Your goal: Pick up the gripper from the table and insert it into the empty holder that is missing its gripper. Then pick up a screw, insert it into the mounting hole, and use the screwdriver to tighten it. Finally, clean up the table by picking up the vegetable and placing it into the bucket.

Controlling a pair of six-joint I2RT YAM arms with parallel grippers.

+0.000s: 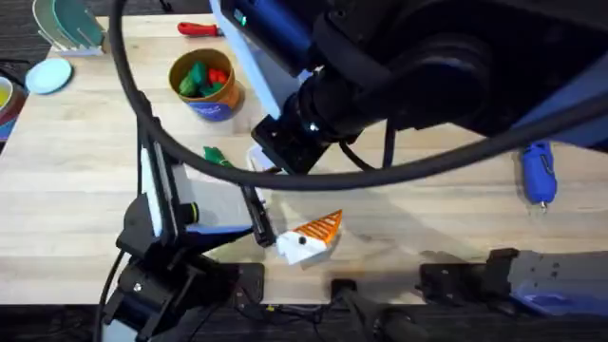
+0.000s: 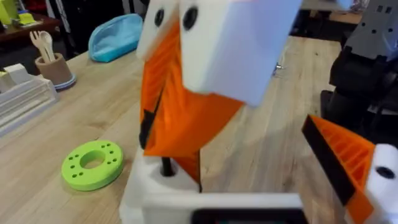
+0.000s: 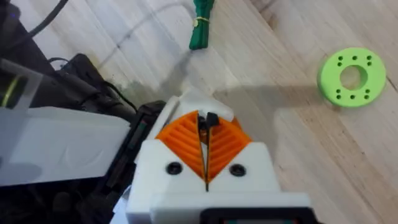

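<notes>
Screwdriver (image 1: 538,171) shows from overhead; wrist views show right tool (image 3: 206,121) closed, left tool (image 2: 249,168) open.

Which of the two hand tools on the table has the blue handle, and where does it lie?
The screwdriver, lying at the table's right side. The other tool, at the far edge behind the bucket, has a red handle.

We see a pale wooden table (image 1: 76,204) (plank grain running across it), with dark floor (image 1: 19,38) past its far-left corner and evenly lit
</notes>
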